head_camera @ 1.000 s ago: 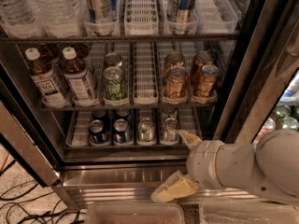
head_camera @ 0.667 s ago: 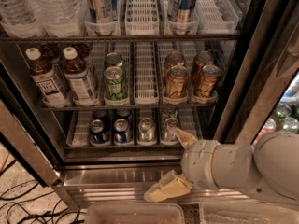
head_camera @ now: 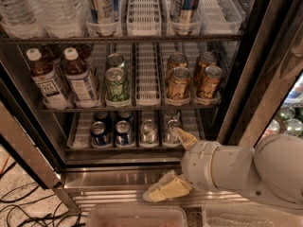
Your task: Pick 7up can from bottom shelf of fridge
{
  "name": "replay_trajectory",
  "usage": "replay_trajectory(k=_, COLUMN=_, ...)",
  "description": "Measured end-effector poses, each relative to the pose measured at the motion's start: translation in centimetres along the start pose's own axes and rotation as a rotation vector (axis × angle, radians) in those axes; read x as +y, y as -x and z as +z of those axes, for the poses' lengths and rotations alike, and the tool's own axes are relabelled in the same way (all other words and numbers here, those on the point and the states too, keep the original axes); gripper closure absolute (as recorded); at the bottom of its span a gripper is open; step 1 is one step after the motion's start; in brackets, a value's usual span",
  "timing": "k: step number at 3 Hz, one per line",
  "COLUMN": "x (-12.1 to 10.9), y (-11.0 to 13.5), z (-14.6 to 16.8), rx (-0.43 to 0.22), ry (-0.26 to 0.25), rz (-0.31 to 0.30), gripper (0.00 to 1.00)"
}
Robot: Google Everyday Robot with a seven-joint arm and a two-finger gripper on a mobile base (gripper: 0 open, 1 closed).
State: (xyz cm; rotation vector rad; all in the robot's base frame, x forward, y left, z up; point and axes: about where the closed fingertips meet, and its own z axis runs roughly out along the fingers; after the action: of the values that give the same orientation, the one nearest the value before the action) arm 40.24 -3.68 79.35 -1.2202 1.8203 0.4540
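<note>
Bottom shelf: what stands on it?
Two dark blue cans and two silvery cans in front; the cans behind them are mostly covered. The gripper, open, is close to the right silvery can.

This is looking like a shop or an office pantry; nothing is settling which. A display fridge (head_camera: pixel 246 56) is holding drinks in ranked lanes: water bottles (head_camera: pixel 19 8) on top, tea bottles (head_camera: pixel 47 79) and gold cans (head_camera: pixel 179 82) in the middle, small cans (head_camera: pixel 149 131) on the bottom shelf (head_camera: pixel 80 129). Green-topped cans (head_camera: pixel 286 122) are showing at far right. Cables (head_camera: pixel 19 207) are trailing over a speckled floor (head_camera: pixel 9 174). The gripper (head_camera: pixel 176 164) is hanging, fingers spread, before the fridge's steel base (head_camera: pixel 109 178).
</note>
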Motion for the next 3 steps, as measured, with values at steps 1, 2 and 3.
replay_trajectory(k=1, x=-0.6, y=0.9, z=1.2, rx=-0.038, ry=-0.073, rz=0.030, gripper=0.00)
replay_trajectory(k=2, x=-0.9, y=1.1, z=3.6, rx=-0.136, ry=-0.154, rz=0.141, gripper=0.00)
replay_trajectory(k=3, x=-2.4, y=0.7, z=4.7, rx=-0.227, ry=-0.248, rz=0.175, gripper=0.00)
